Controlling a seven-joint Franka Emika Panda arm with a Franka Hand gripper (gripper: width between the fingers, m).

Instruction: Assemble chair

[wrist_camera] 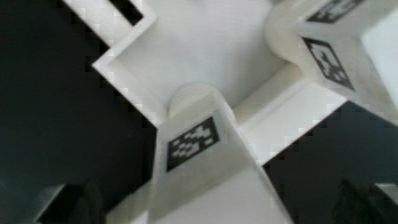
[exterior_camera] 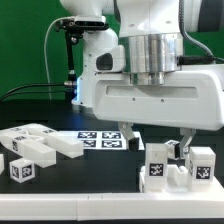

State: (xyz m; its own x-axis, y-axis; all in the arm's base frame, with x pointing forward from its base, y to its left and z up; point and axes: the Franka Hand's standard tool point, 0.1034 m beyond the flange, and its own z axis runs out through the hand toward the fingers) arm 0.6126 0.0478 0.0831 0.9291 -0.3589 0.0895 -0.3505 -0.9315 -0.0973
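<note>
The partly joined chair [exterior_camera: 160, 173] stands near the table's front at the exterior view's right, as chunky white blocks with black-and-white tags. My gripper [exterior_camera: 165, 150] hangs straight over it, one finger [exterior_camera: 143, 144] on each side of its upper part. In the wrist view a tagged white post [wrist_camera: 199, 140] of the chair rises between the fingers, and a wider white slab [wrist_camera: 187, 55] lies beyond it. The gripper [wrist_camera: 205, 208] is open. A dark gap shows between each finger [wrist_camera: 43, 205] and the post, so nothing is held.
Loose white chair parts lie at the exterior view's left: a tagged block [exterior_camera: 22, 170], a slab [exterior_camera: 28, 139] and a bar [exterior_camera: 66, 146]. The marker board [exterior_camera: 103, 140] lies flat behind the middle. Black cables and the robot's base stand at the back.
</note>
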